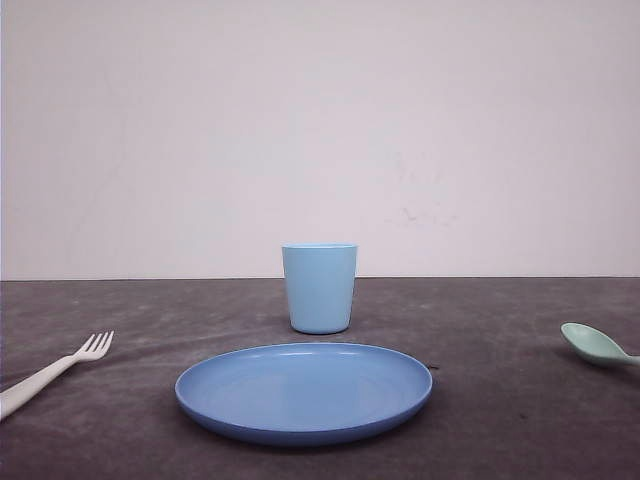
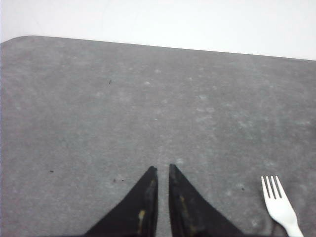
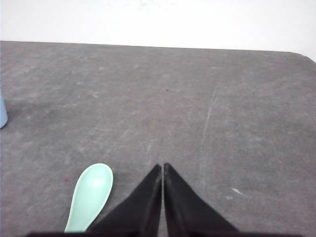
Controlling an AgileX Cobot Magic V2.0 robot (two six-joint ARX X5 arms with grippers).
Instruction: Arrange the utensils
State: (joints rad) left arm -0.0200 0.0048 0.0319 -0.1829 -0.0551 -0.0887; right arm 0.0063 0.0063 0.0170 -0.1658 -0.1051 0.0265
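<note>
A white fork (image 1: 50,372) lies on the dark table at the left of the front view, tines pointing toward the far side. In the left wrist view the fork (image 2: 280,205) rests just beside my left gripper (image 2: 163,169), whose black fingers are shut with nothing between them. A mint-green spoon (image 1: 597,345) lies at the right edge of the front view. The right wrist view shows the spoon (image 3: 92,193) bowl-up on the table close beside my right gripper (image 3: 162,165), also shut and empty.
A round blue plate (image 1: 303,392) sits at the middle near the front. A light blue cup (image 1: 319,288) stands upright just behind it; its edge (image 3: 2,113) shows in the right wrist view. A white wall rises behind the dark grey table (image 1: 500,310).
</note>
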